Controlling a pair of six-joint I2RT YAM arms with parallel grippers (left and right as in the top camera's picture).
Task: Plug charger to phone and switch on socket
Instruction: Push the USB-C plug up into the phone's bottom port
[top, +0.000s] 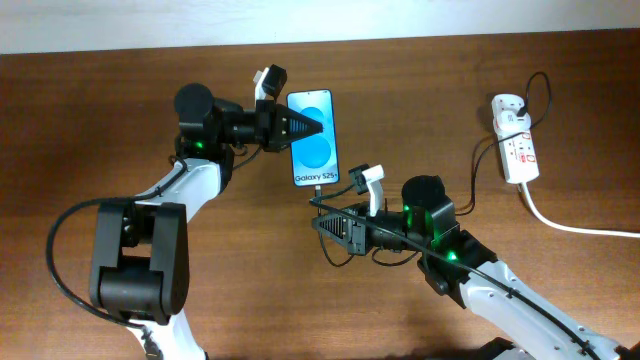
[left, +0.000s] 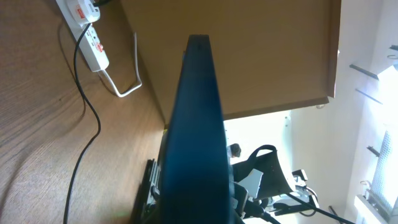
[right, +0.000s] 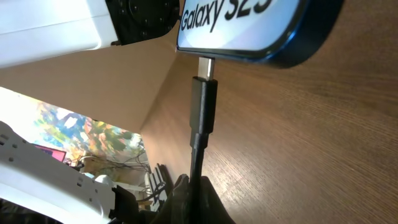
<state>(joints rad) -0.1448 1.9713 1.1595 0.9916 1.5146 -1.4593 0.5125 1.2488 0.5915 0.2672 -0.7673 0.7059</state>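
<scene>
Since bare metal shows on the charger (right: 203, 106) tip at the phone (right: 249, 18) port, straight ahead of the right tool (right: 194, 199) clenched on its cable, push squarely while the left tool (top: 305, 125), clamped on the phone's edge, braces it. The socket (top: 517, 150) lies just ahead of the right tool.

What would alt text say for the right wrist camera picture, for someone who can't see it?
A black charger plug meets the bottom port of a phone, its metal tip partly showing. Its cable runs down into the dark claw above a wooden table.
</scene>
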